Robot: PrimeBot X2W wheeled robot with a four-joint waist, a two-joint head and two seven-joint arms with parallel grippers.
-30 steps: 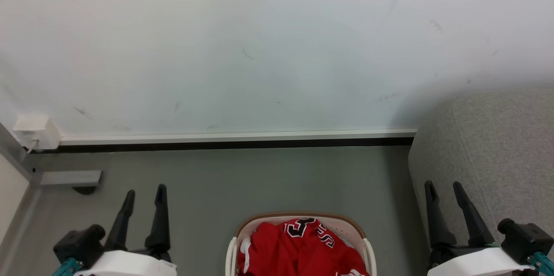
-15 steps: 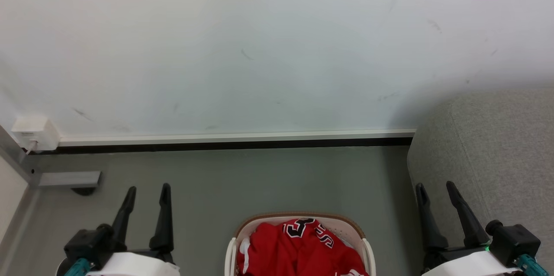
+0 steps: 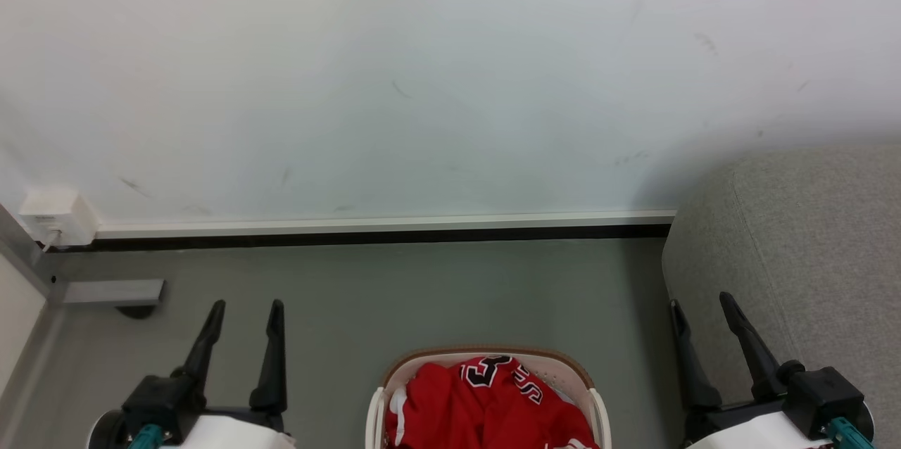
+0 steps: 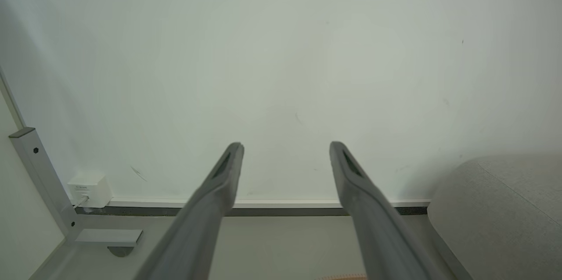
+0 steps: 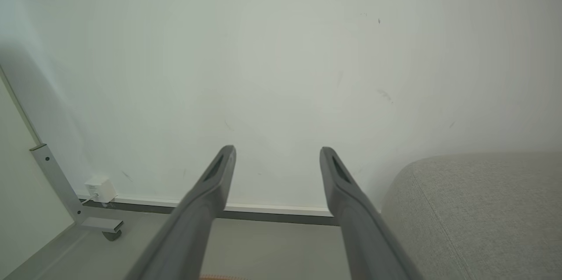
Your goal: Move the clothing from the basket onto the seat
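The red jersey (image 3: 486, 403), with dark white-outlined characters on top, lies bunched in the cream basket (image 3: 563, 364) with a brown rim at the bottom centre of the head view. The grey sofa (image 3: 809, 252) rises at the right. My left gripper (image 3: 246, 307) stands open left of the basket, above the floor. My right gripper (image 3: 700, 301) stands open right of the basket, in front of the sofa's side. Both hold nothing. In the left wrist view my left gripper (image 4: 285, 146) faces the wall, with the sofa (image 4: 505, 210) at the right. My right gripper (image 5: 277, 150) faces the same wall beside the sofa (image 5: 474, 210).
A pale wall with a white and black skirting (image 3: 380, 227) closes the far side of the grey floor (image 3: 422, 294). At the left stand a white socket box (image 3: 49, 213) with a cable and a grey metal frame foot (image 3: 112, 291).
Both grippers have drawn inward toward the basket in the head view. The jersey and basket have not moved.
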